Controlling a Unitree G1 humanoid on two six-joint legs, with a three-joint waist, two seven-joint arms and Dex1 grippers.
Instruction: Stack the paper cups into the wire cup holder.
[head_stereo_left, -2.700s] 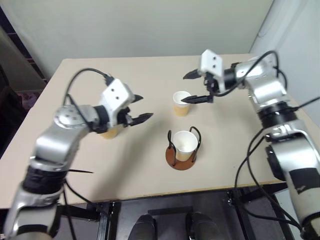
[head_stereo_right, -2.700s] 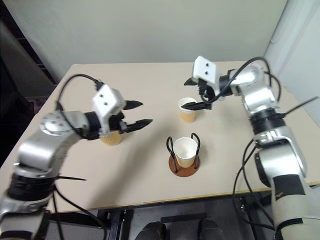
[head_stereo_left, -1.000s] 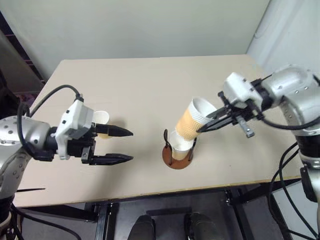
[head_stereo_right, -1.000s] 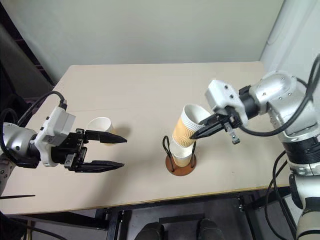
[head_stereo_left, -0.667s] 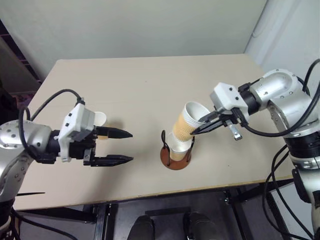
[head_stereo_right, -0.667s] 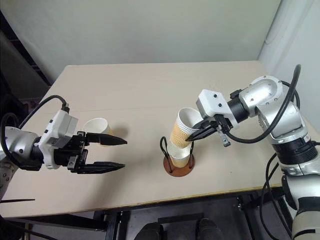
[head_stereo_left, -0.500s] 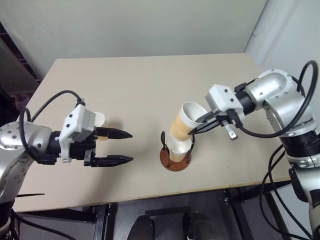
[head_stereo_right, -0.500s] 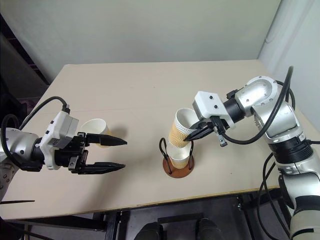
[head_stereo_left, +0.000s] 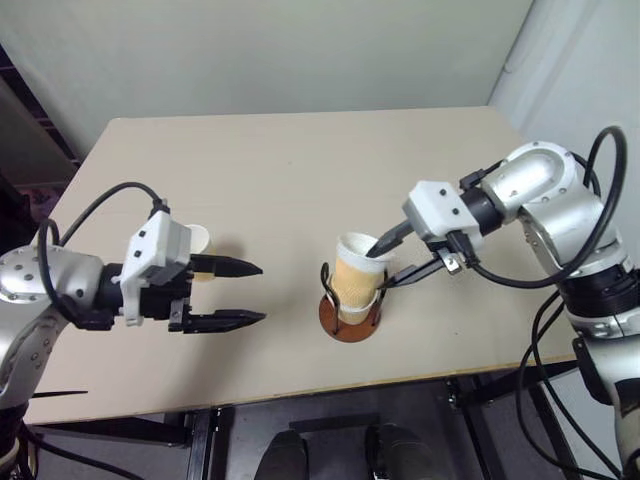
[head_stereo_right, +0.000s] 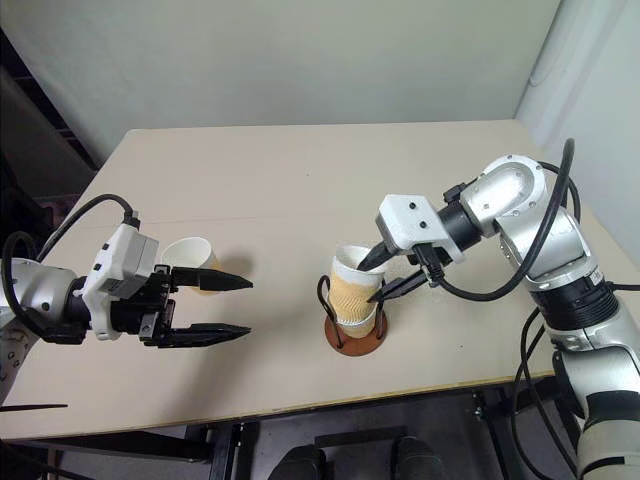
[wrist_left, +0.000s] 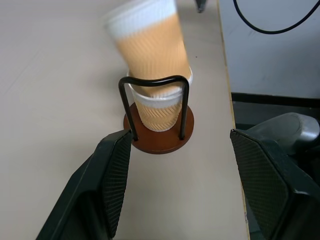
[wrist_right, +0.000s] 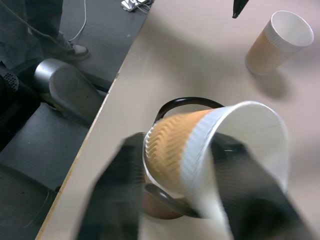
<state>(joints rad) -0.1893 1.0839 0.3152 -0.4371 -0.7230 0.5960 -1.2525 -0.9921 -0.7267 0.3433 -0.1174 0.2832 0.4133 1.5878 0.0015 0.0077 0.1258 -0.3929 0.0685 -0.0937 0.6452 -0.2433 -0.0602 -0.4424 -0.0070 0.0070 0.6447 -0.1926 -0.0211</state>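
The table (head_stereo_left: 300, 170) is the widest thing here, pale and bare over most of its top. Near its front edge stands the holder (head_stereo_left: 350, 315), with one cup seated in it and a second cup (head_stereo_left: 356, 272) dropped into the first, leaning a little rather than sitting square. A third cup (head_stereo_right: 188, 256) stands well apart on the robot's left side of the table.

The right gripper (head_stereo_right: 378, 278) brackets the rim of the top cup: one finger lies across the mouth, the other sits lower beside the wall, and a gap shows between them, so the jaws look parted and the cup appears released or nearly so. The left gripper (head_stereo_left: 245, 293) hovers over the table with its jaws spread wide and nothing in them, the third cup just behind its fingers.

The likely trouble is the tilt. If the right fingers drag on the rim as they leave, the top cup could tip out, or the light holder could slide or topple.

Whether either finger touches the cup is hard to judge. The lower cup is mostly hidden, and the right wrist view is blurred.
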